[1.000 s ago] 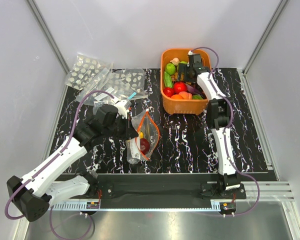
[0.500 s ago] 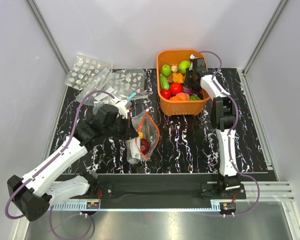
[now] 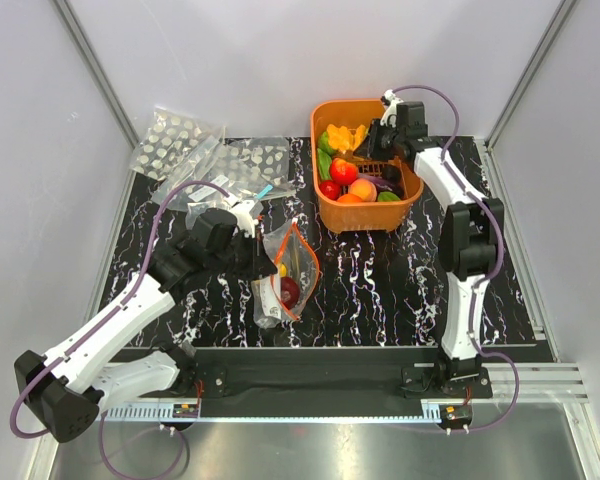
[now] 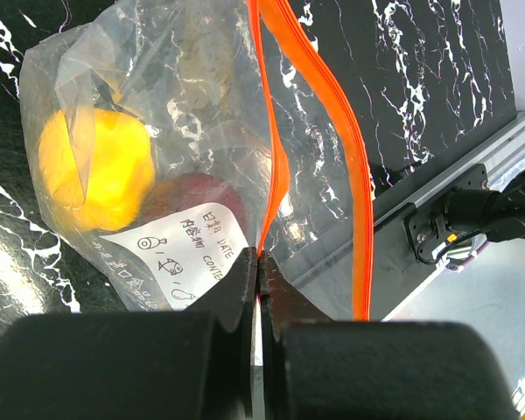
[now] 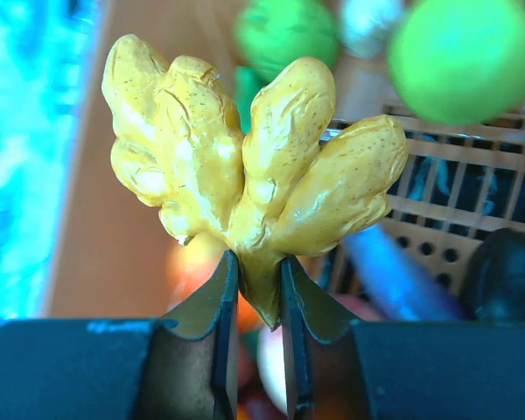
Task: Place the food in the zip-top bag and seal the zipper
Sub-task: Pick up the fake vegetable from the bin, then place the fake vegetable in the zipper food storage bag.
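Observation:
The clear zip-top bag (image 3: 285,270) stands on the black marbled mat, mouth open. My left gripper (image 4: 259,262) is shut on one side of its red-orange zipper (image 4: 276,157). A yellow piece (image 4: 96,166) and a dark red piece (image 4: 201,197) lie inside. My right gripper (image 5: 255,262) is shut on a knobbly yellow food piece (image 5: 245,149), held just above the orange basket (image 3: 365,222) at the back. In the top view that piece (image 3: 345,135) hangs over the basket's left half. Red tomatoes (image 3: 343,170), green and orange food lie below it.
Spotted bags (image 3: 180,140) and a bag with a light blue strip (image 3: 265,190) lie at the back left. A green apple (image 5: 459,57) and a purple piece (image 5: 394,271) sit in the basket. A metal rail (image 3: 380,385) runs along the near edge.
My right gripper closed on the knobbly yellow piece and raised it out of the basket. The basket shifted a little to the left. The left arm and bag stayed still.

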Robot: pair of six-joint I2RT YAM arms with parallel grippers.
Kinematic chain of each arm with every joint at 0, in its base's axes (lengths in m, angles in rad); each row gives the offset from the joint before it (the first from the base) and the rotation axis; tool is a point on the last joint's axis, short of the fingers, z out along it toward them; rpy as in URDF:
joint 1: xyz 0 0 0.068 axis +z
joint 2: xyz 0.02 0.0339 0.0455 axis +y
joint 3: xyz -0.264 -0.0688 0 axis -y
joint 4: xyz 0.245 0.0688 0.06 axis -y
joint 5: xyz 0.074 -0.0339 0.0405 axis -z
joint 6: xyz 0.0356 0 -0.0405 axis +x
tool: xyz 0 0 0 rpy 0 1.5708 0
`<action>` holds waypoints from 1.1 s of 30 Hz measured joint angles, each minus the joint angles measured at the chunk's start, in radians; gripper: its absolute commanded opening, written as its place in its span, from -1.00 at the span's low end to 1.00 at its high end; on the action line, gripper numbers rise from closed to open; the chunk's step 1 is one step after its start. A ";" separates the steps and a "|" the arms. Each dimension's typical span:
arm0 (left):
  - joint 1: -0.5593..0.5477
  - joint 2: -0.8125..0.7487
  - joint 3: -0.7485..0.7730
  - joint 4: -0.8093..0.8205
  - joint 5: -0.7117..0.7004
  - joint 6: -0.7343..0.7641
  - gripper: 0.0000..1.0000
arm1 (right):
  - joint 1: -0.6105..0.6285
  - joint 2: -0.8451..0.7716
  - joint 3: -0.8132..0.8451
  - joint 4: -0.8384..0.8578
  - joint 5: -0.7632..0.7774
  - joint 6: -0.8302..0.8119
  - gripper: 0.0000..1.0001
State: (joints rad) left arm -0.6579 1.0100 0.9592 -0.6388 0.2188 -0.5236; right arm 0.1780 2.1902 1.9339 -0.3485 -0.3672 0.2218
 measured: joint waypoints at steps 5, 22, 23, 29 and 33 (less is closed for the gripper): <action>0.000 0.000 0.000 0.001 0.000 0.000 -1.00 | -0.002 -0.116 -0.072 0.048 -0.050 0.029 -0.73; 0.000 0.000 0.011 -0.003 -0.012 0.001 -1.00 | 0.028 -0.547 -0.459 -0.016 -0.032 -0.033 -0.71; 0.000 0.000 0.013 -0.004 -0.013 0.000 -1.00 | 0.046 -0.594 -0.476 -0.036 -0.016 -0.042 -0.71; 0.000 0.007 0.025 -0.008 -0.013 0.000 -1.00 | 0.208 -0.837 -0.558 -0.156 0.045 -0.086 -0.71; 0.000 0.026 0.045 -0.016 -0.013 0.000 -1.00 | 0.319 -0.941 -0.615 -0.251 0.084 -0.094 -0.71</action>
State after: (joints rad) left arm -0.6579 1.0363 1.0042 -0.6552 0.2058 -0.5236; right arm 0.4969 1.2488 1.3186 -0.5995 -0.2829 0.1276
